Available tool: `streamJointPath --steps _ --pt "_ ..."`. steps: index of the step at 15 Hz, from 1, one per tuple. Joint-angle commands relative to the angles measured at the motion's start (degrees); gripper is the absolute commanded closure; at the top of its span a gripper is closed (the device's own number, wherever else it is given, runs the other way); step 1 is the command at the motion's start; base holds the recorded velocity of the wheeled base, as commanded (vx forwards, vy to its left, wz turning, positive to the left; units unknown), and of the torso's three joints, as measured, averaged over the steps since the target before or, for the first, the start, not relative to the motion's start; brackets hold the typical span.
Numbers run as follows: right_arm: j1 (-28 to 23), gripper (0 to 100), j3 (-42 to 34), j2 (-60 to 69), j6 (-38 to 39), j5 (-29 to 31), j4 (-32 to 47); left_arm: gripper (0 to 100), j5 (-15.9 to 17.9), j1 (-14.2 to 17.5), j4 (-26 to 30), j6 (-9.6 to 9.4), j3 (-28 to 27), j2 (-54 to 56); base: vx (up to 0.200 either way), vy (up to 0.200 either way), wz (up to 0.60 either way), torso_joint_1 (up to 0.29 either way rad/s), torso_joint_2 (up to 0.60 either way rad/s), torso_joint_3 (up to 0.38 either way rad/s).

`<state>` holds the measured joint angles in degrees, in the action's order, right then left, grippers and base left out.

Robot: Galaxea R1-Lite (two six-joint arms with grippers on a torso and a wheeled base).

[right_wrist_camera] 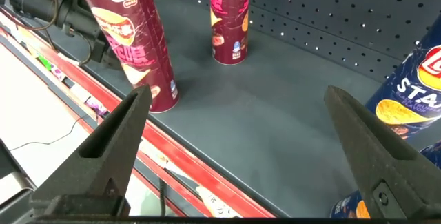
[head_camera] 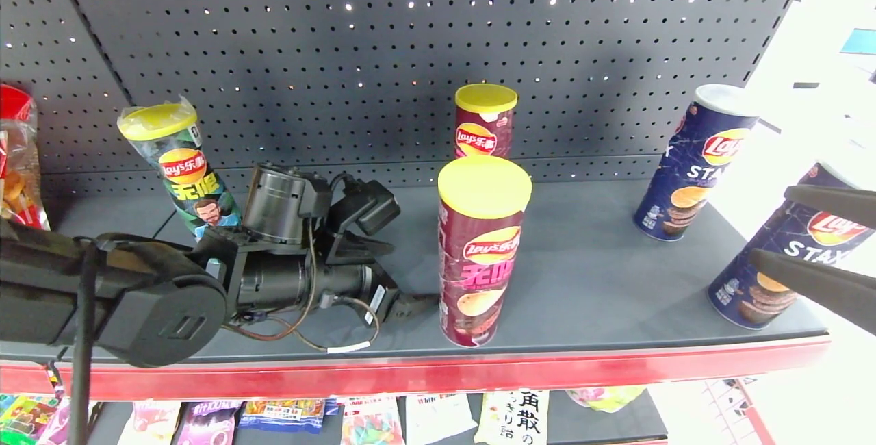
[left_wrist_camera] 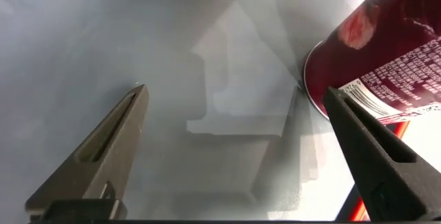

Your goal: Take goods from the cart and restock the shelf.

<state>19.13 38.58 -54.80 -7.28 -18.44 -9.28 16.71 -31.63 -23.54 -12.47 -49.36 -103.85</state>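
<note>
A maroon chip can (head_camera: pixel 482 253) with a yellow lid stands upright near the front edge of the grey shelf (head_camera: pixel 602 281). My left gripper (head_camera: pixel 416 304) lies low on the shelf just left of that can's base, open and holding nothing. In the left wrist view the can's bottom (left_wrist_camera: pixel 386 52) sits beside one finger (left_wrist_camera: pixel 375 162) of the left gripper (left_wrist_camera: pixel 234 148). My right gripper (head_camera: pixel 770 224) hovers open at the shelf's right end, in front of a blue can (head_camera: pixel 787 253). In the right wrist view the right gripper (right_wrist_camera: pixel 241 155) is also empty.
A second maroon can (head_camera: pixel 484 122) stands at the back by the pegboard. A green can (head_camera: pixel 181 171) leans at the back left, and another blue can (head_camera: pixel 691 164) stands at the right. The shelf has a red front lip (head_camera: pixel 479 370), with snack packets (head_camera: pixel 438 417) on the shelf below.
</note>
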Motion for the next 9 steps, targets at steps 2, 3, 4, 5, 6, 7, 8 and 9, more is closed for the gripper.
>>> streamJointPath --steps 2,3,4,5,6,7,8,9 --pt "0.03 0 0.0 -0.13 -0.02 -0.01 -0.04 0 -0.01 -0.09 -0.1 -0.01 -0.3 -0.56 0.0 0.0 0.0 0.0 0.0 0.0" --pt "0.03 0 0.0 -0.13 -0.02 -0.01 -0.04 0 -0.01 -0.09 -0.01 -0.01 -0.39 -0.56 0.0 0.0 0.0 0.0 0.0 0.0" --pt "0.03 0 -0.09 -0.13 -0.02 -0.01 -0.04 0 -0.01 -0.09 -0.1 -0.01 -0.47 -0.56 0.0 0.0 0.0 0.0 0.0 0.0" --pt "0.03 0 -0.09 -0.13 -0.02 -0.01 -0.04 0 -0.01 -0.09 -0.01 -0.01 -0.39 -0.56 0.0 0.0 0.0 0.0 0.0 0.0" --pt "0.03 0 -0.09 -0.22 -0.02 -0.01 -0.04 0 -0.1 -0.09 -0.01 0.08 -0.39 -0.56 0.0 0.0 0.0 0.0 0.0 0.0" --pt "0.03 0 -0.09 -0.22 -0.02 -0.01 -0.04 0 -0.19 -0.09 -0.01 0.08 -0.39 -0.47 0.0 0.0 0.0 0.0 0.0 0.0" --pt "0.03 0 -0.09 -0.22 -0.02 -0.01 -0.04 0 -0.37 -0.09 -0.1 0.08 -0.12 0.05 0.0 0.0 0.0 0.0 0.0 0.0" --pt "-0.05 0 -0.18 -0.4 -0.02 -0.01 -0.04 0 -0.72 0.43 -0.1 0.34 0.67 2.34 0.0 0.0 0.0 0.0 0.0 0.0"
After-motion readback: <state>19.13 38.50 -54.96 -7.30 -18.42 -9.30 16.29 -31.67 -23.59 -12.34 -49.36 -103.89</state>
